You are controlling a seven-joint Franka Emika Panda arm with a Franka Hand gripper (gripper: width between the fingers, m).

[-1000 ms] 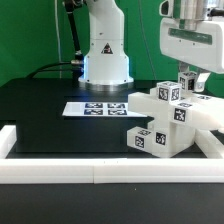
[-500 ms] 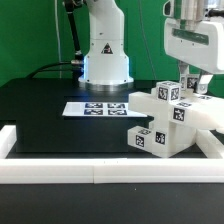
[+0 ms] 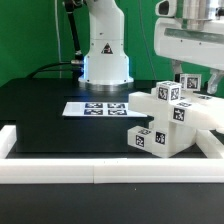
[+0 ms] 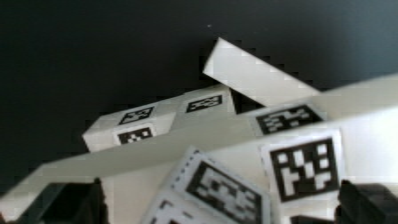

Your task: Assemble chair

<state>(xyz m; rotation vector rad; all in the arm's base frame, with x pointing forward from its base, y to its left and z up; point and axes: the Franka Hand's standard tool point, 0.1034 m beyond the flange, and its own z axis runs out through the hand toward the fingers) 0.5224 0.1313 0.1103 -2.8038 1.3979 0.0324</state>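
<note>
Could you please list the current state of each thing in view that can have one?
gripper: jaws open, raised just above the parts, holding nothing.
chair: white tagged parts clustered together at the exterior view's right, resting on the table, not gripped.
marker board: lying flat on the black table, nothing on it.

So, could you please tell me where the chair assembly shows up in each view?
Exterior view: the chair assembly sits at the exterior view's right, beside the marker board, under the open gripper.
Wrist view: it fills most of the picture, below the gripper.
Shared landmark: its black-and-white tags.
</note>
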